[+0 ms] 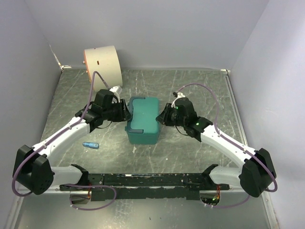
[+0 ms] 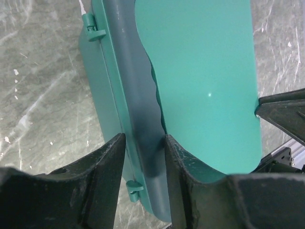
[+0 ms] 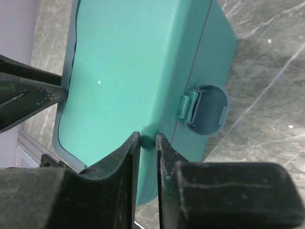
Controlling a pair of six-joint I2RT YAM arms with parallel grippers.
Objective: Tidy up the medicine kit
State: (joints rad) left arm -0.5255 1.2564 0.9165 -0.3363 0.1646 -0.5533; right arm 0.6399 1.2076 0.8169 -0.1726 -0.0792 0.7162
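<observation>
Top view: pale walls (image 1: 143,28), grey marbled table (image 1: 200,90); the closed medicine kit (image 1: 143,117) sits mid-table between the arms, cream drum (image 1: 102,62) behind. Left wrist: left gripper (image 2: 144,138) clamps the lid's handle (image 2: 138,95). Right wrist alone shows the front latch (image 3: 207,110); right gripper (image 3: 147,138) presses against the lid edge, nearly shut.

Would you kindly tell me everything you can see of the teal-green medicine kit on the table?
The medicine kit is a teal-green, smooth plastic-looking rectangular box with rounded corners, standing flat on the grey marbled table, near its middle. Its lid is down; two small hinges show along one side, and a round latch flap on a side wall looks swung open. The left gripper grips a darker raised ridge on the lid, and the right gripper presses its nearly shut fingertips against a lid edge.
</observation>
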